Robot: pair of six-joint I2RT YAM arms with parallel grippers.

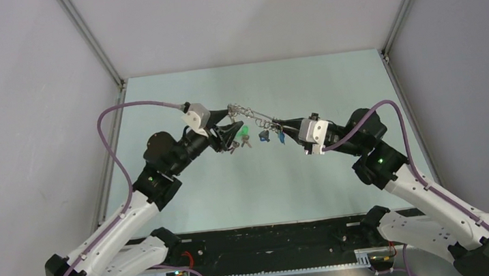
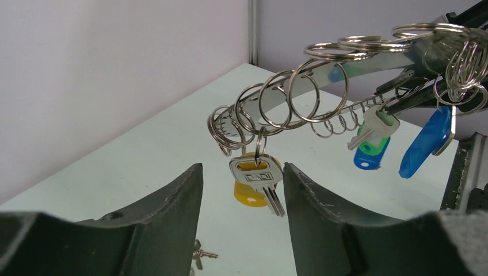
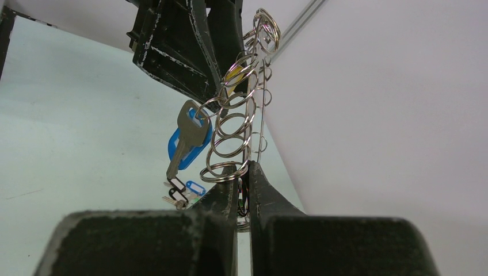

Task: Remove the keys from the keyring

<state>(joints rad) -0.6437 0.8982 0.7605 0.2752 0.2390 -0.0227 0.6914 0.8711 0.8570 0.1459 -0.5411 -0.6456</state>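
Left gripper nearest: fingers spread, straddling yellow-tag key, no contact that I can see. Key hangs from small split ring on keyring, held in air between arms. Blue-tag key dangles further along. Right gripper pressed together, pinching keyring's far edge. Loose key on table below. My read: lining up next key. Next I close on key head, work it off its ring while right holds firm.
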